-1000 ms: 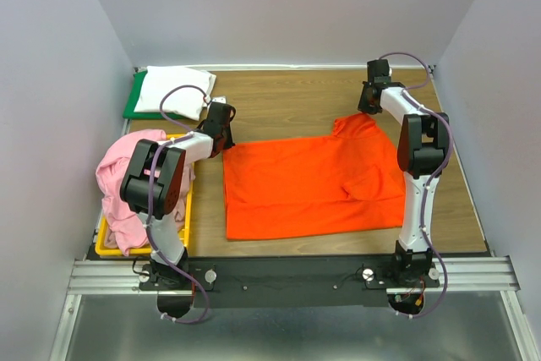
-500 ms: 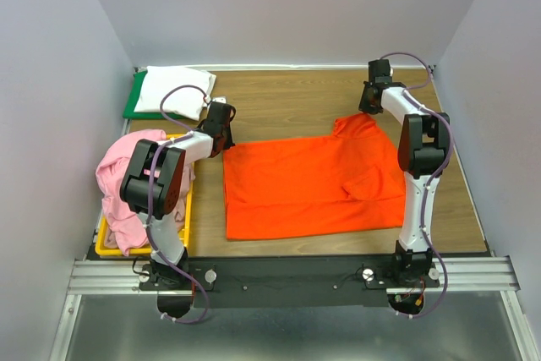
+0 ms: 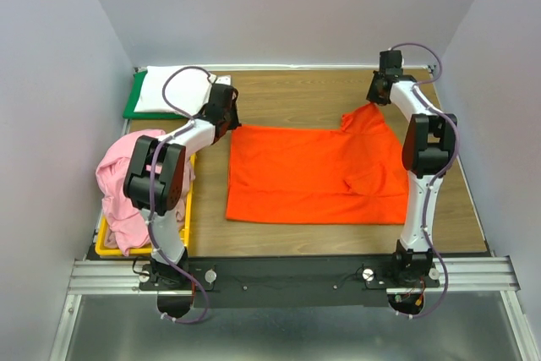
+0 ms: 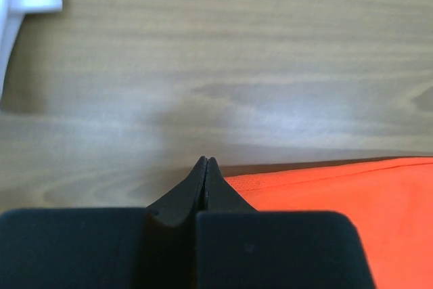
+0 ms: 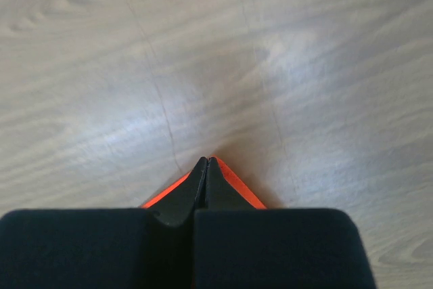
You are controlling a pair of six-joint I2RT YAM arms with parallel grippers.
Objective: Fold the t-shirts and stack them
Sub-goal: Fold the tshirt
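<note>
L hand (image 4: 206,162) & R hand (image 5: 206,162) each pinch far corners of orange t-shirt (image 3: 313,177).

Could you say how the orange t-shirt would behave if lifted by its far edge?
Probably floppy: the orange t-shirt lies flat with wrinkles, so it would sag between the left gripper and right gripper. Likely light: thin cloth.

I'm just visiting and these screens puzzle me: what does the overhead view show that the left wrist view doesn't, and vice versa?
Only overhead: the whole orange shirt spread out, pink shirts heaped in a yellow bin, a green board under the white shirt, and the right end effector at a far corner. Only left wrist: the left end effector close up, fingers shut at the shirt's corner. Both: orange shirt, some white shirt, the wooden table.
</note>
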